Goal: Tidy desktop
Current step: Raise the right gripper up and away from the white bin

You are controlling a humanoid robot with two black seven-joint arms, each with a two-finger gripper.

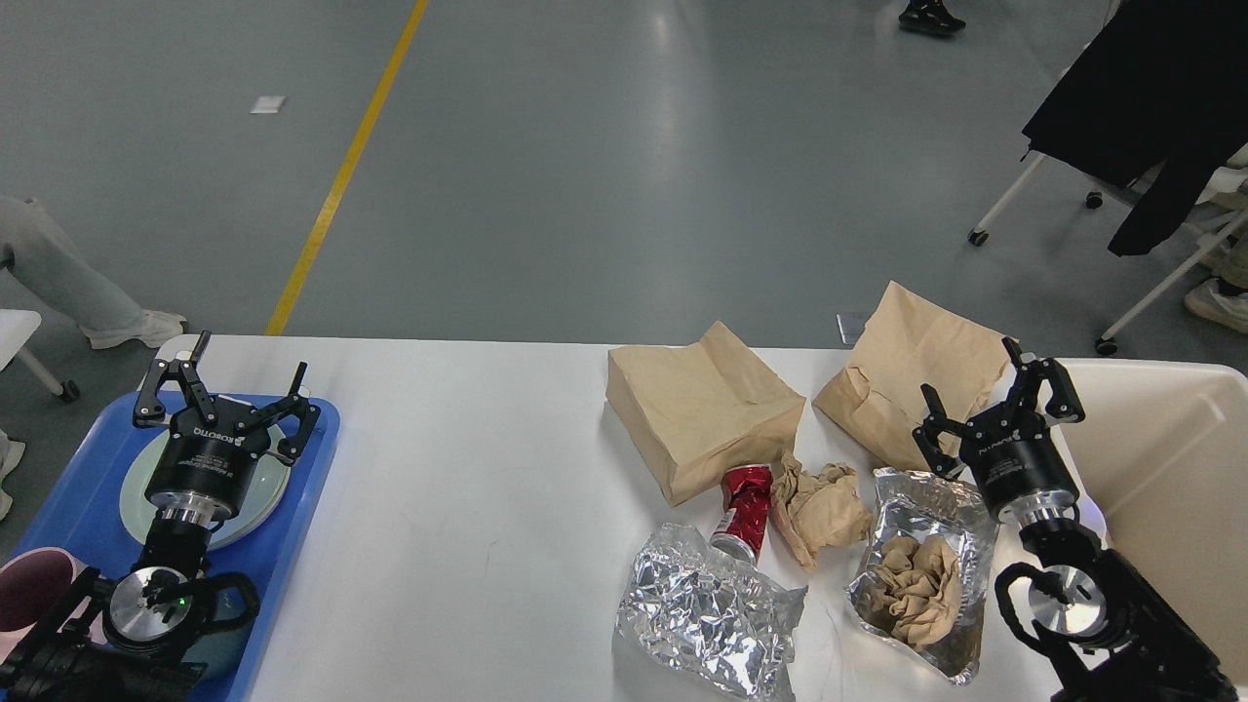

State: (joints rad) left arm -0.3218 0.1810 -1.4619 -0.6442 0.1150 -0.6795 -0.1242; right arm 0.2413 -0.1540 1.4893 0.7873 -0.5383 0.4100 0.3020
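The white desktop spans the view. On its right half lie two brown paper bags, a crushed red can, a crumpled brown paper wad, a crumpled foil sheet and a foil bag holding crumpled paper. My right gripper is open and empty, just above the right paper bag's near edge. My left gripper is open and empty over the blue tray.
A blue tray at the left edge holds a pale green plate, a pink mug and a dark teal cup. A cream bin stands at the right edge. Chairs and a person's legs stand on the floor beyond.
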